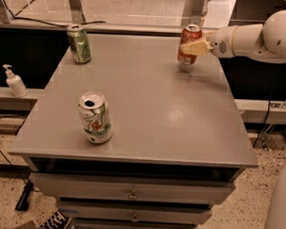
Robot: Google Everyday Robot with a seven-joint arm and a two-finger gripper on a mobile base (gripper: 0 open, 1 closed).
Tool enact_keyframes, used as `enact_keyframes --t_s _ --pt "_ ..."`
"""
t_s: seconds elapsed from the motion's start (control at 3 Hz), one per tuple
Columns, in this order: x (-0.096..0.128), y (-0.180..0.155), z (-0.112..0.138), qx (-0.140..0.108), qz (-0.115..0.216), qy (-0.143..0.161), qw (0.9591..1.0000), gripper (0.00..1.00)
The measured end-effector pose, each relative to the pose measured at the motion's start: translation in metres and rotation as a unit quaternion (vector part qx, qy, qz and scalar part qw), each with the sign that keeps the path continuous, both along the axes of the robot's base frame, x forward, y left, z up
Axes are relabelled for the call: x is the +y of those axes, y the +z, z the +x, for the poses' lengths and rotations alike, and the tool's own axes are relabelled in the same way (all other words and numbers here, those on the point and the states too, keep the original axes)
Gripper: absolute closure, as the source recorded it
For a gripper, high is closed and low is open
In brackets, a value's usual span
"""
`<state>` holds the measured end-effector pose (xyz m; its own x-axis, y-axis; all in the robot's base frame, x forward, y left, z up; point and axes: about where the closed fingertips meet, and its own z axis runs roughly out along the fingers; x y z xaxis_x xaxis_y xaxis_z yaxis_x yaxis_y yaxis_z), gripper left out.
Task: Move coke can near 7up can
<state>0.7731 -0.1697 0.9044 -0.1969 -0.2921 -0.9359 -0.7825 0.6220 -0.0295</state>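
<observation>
The coke can, red-orange with a silver top, stands upright at the far right of the grey table. My gripper reaches in from the right and is shut on the coke can, with one pale finger across its front. The can seems to sit at or just above the tabletop. The 7up can, white with green and red marks and an open top, stands upright near the front left, far from the coke can.
An all-green can stands at the far left corner. A white pump bottle sits on a ledge left of the table. Drawers are below the tabletop. My white arm spans the right side.
</observation>
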Motion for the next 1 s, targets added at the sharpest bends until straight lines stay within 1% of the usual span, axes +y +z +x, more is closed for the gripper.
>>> enact_keyframes --t_s 0.33,0.67,1.0 --pt "0.026 0.02 -0.043 0.007 0.001 0.06 0.9982 1.0" --pt "0.055 0.036 -0.104 0.003 -0.019 0.129 0.9915 1.0" --pt "0.086 0.037 -0.17 -0.006 -0.038 0.192 0.9805 1.0"
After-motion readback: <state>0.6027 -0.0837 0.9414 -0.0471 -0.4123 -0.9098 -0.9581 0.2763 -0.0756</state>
